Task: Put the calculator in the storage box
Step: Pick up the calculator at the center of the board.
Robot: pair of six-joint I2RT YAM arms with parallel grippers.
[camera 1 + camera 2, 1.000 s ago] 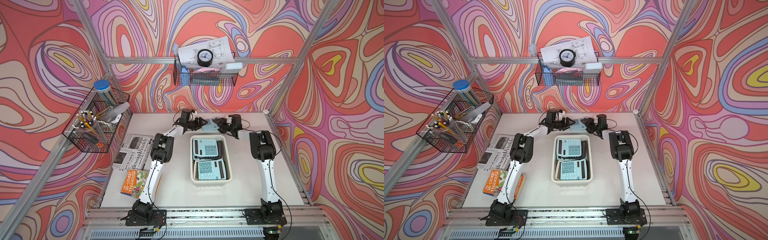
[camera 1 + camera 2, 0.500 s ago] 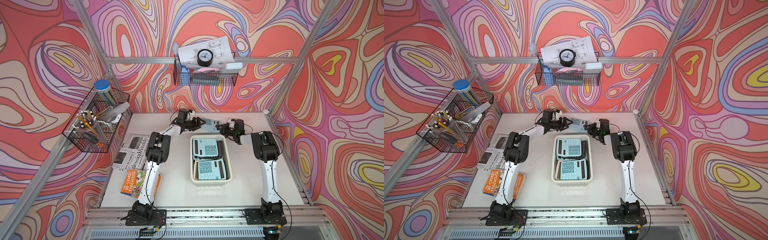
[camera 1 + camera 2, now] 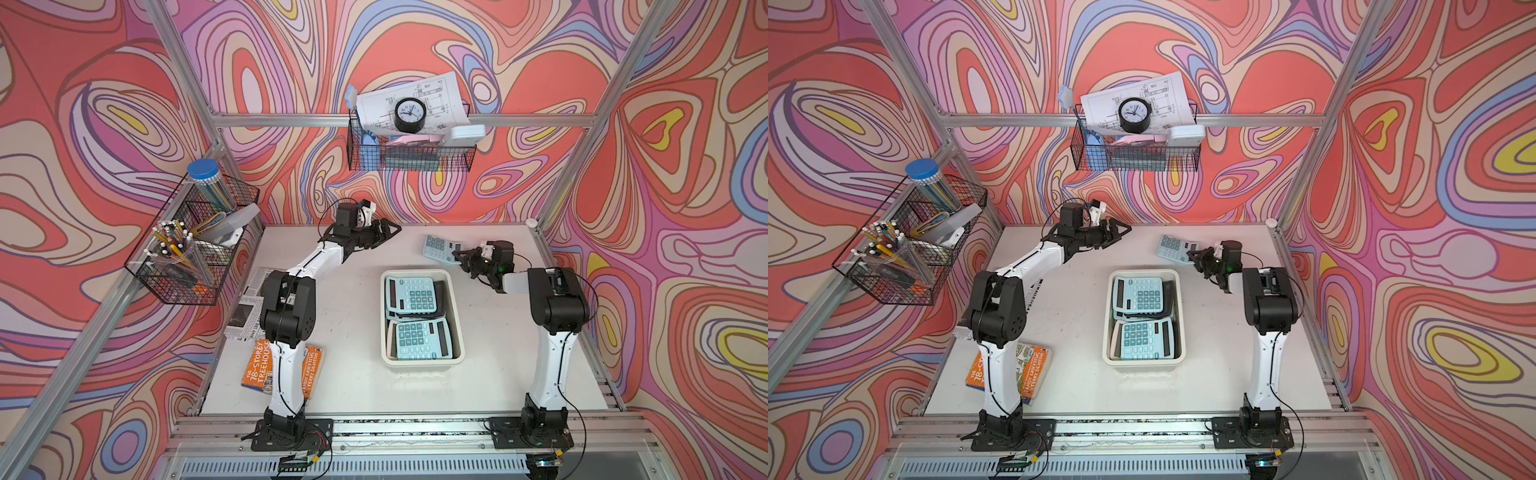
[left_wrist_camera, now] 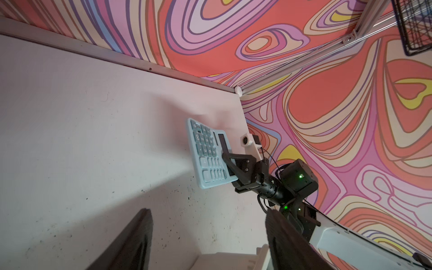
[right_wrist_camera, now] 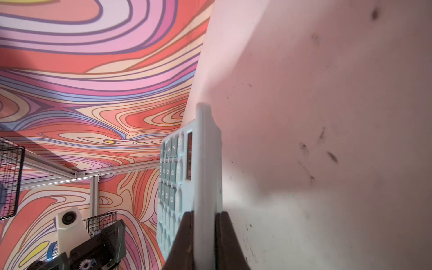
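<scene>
My right gripper (image 3: 459, 259) is shut on one end of a light-blue calculator (image 3: 439, 249), holding it just above the table at the back right, beyond the storage box (image 3: 455, 316). In the right wrist view both fingers clamp the calculator (image 5: 205, 163) by its thin edge. The cream storage box sits mid-table and holds two light-blue calculators (image 3: 411, 293) (image 3: 419, 338). My left gripper (image 3: 390, 228) hangs open and empty at the back left, apart from the held calculator (image 4: 208, 154). A corner of the box rim (image 4: 233, 259) shows in the left wrist view.
A newspaper (image 3: 249, 303) and an orange book (image 3: 257, 370) lie by the left arm's base. A wire basket of pens (image 3: 191, 245) hangs on the left wall. Another wire basket (image 3: 409, 153) with a clock hangs on the back wall.
Both grippers met at the calculator a second ago. The right gripper has shut on it and drawn it to the right. The left gripper has opened wider and backed off to the left.
</scene>
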